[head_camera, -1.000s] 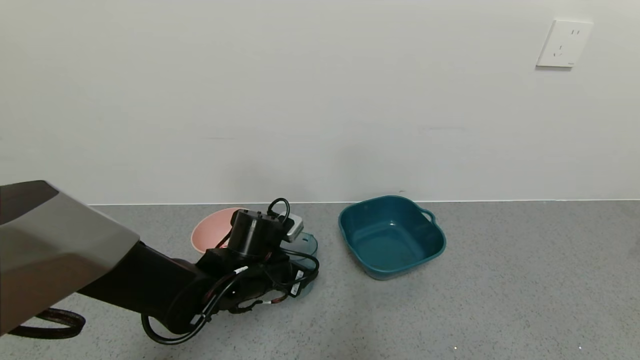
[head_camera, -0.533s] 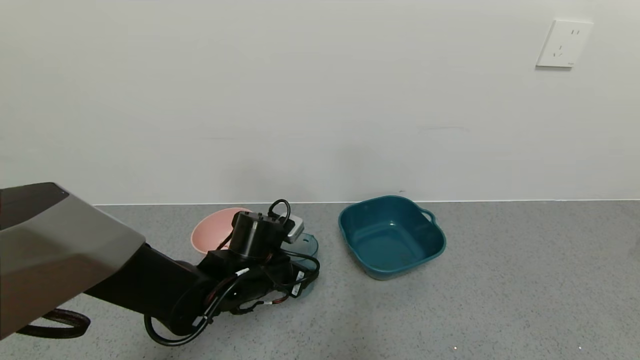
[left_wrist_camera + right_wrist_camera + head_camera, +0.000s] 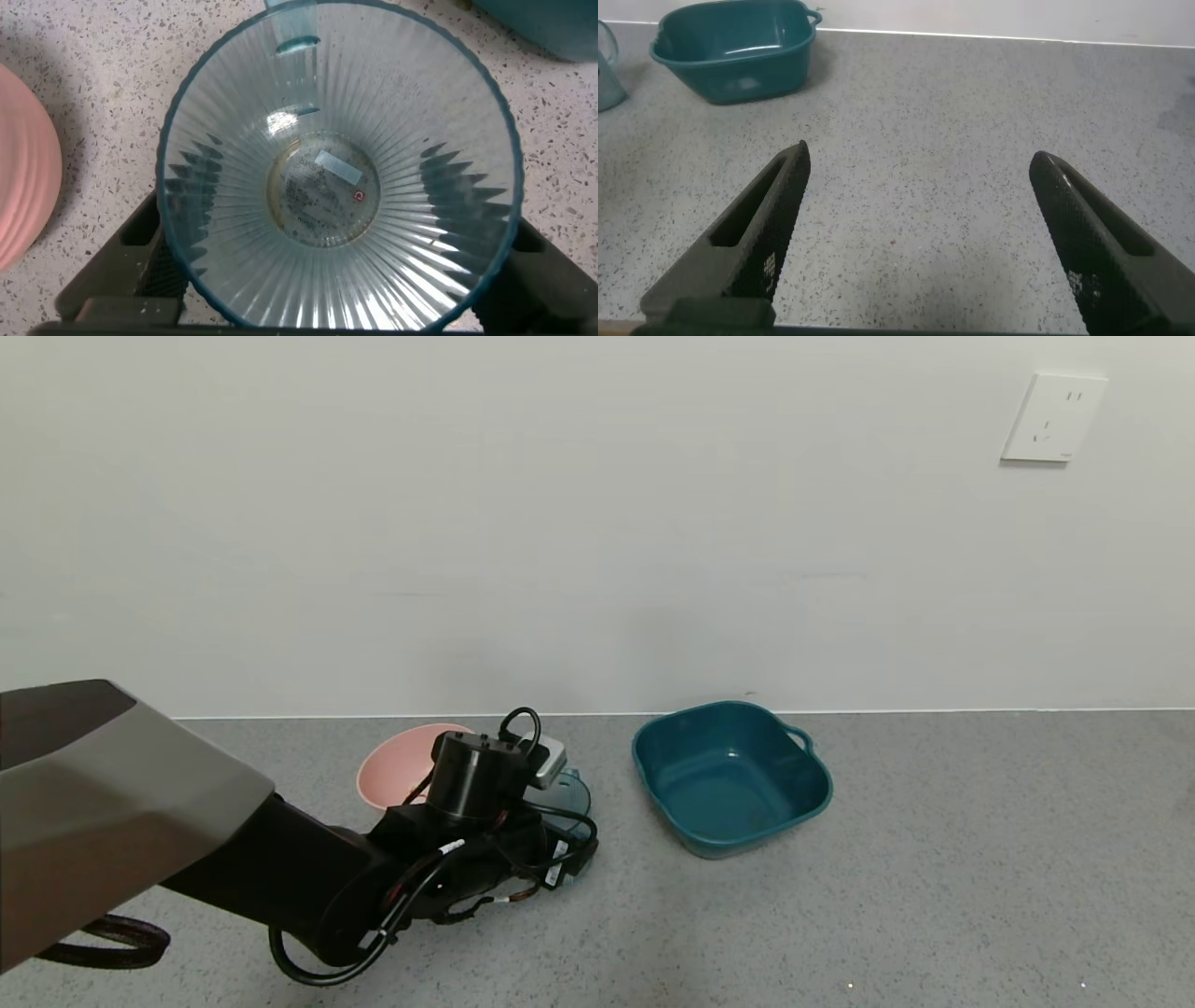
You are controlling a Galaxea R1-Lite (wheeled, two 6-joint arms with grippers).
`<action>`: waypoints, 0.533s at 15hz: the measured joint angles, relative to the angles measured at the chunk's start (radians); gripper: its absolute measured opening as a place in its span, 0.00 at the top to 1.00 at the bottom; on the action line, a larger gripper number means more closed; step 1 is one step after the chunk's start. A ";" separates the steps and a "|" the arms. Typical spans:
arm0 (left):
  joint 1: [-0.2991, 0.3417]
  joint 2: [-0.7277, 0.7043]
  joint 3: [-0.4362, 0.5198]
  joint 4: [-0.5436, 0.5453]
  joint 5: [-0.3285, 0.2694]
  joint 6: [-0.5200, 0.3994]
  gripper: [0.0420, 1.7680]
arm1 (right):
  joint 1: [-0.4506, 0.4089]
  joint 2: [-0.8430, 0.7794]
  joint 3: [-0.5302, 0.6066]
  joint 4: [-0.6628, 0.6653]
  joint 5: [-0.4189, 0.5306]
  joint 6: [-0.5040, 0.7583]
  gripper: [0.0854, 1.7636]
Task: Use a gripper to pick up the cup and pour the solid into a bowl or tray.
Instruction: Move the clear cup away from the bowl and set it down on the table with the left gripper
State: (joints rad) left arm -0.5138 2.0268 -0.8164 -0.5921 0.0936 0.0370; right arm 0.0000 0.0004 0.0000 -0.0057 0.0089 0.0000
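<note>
My left gripper reaches low over the grey table, its black wrist and cables covering much of what lies behind. It is opening around the cup, a clear blue-green ribbed tumbler. In the left wrist view the cup stands upright between the two black fingers, and its bottom is bare. The pink bowl stands just behind and to the left of the wrist; its edge shows in the left wrist view. The solid is not visible. My right gripper is open and empty over bare table, outside the head view.
A dark teal handled tub stands empty to the right of the cup, and shows in the right wrist view. A white wall runs close behind the bowl and tub. Bare grey table lies to the right and in front.
My left gripper has opened wider and the cup has shifted very slightly; otherwise nothing has visibly changed.
</note>
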 joint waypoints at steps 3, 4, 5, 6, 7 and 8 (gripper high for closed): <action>0.000 -0.001 0.000 0.000 0.002 0.004 0.08 | 0.000 0.000 0.000 0.000 0.000 0.000 0.03; 0.000 -0.004 0.002 0.001 0.002 0.007 0.07 | 0.000 0.000 0.000 0.000 0.000 0.000 0.03; 0.000 -0.009 0.006 0.001 0.003 0.011 0.07 | 0.000 0.000 0.000 0.000 0.000 0.000 0.03; 0.000 -0.018 0.010 0.002 0.004 0.014 0.06 | 0.000 0.000 0.000 0.000 0.000 0.000 0.03; -0.002 -0.030 0.014 0.003 0.006 0.015 0.06 | 0.000 0.000 0.000 0.000 0.000 0.000 0.03; -0.003 -0.045 0.021 0.006 0.007 0.015 0.05 | 0.000 0.000 0.000 0.000 0.000 0.000 0.03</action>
State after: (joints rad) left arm -0.5170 1.9821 -0.7957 -0.5857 0.1009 0.0519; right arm 0.0000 0.0004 0.0000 -0.0053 0.0085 0.0000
